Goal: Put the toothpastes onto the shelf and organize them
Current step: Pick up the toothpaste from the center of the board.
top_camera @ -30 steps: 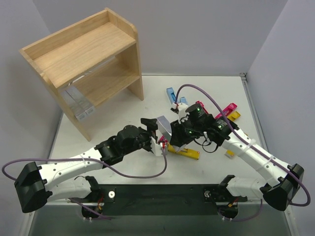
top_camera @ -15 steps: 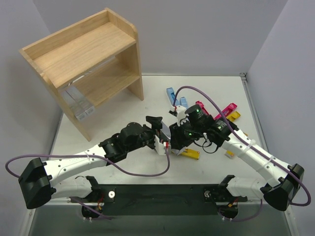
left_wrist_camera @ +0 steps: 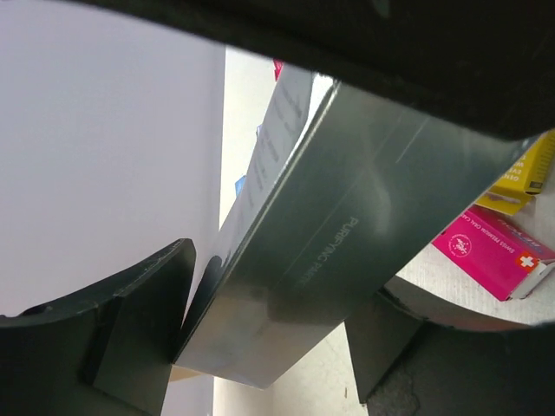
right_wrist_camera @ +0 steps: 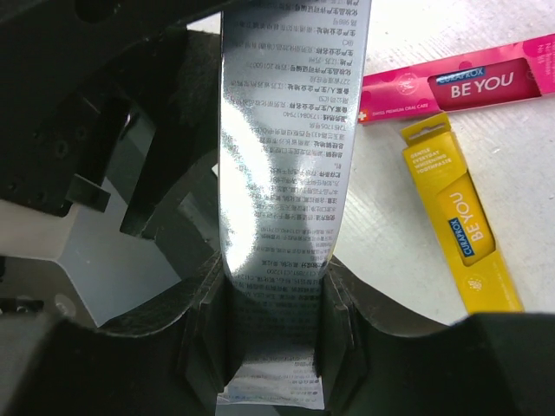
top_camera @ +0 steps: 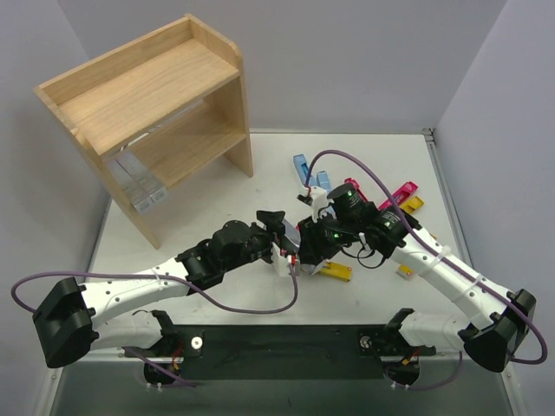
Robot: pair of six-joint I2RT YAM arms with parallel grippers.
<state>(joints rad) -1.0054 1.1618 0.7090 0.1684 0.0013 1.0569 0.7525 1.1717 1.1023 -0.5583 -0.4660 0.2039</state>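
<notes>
A silver-grey toothpaste carton [top_camera: 309,246] hangs over the table's middle between both grippers. My right gripper [right_wrist_camera: 273,347] is shut on one end of this carton [right_wrist_camera: 286,173]. My left gripper [left_wrist_camera: 260,338] stands open with a finger on either side of the same carton [left_wrist_camera: 347,225]; its left finger [left_wrist_camera: 139,338] is right at the carton's edge. The wooden shelf [top_camera: 147,95] stands at the back left, with silver cartons [top_camera: 139,186] on its lower tier. Loose toothpastes lie on the table: blue [top_camera: 302,165], magenta [top_camera: 401,192] and yellow [top_camera: 334,270].
Under the grippers lie a magenta carton [right_wrist_camera: 460,87] and a yellow one [right_wrist_camera: 460,225]. Another yellow carton [top_camera: 412,204] sits beside the magenta one at the right. Both arms meet over the table's middle. A grey wall runs along the right edge.
My left gripper has moved right onto the silver carton and its jaws have narrowed around it. The right gripper has kept its hold and tipped the carton lower.
</notes>
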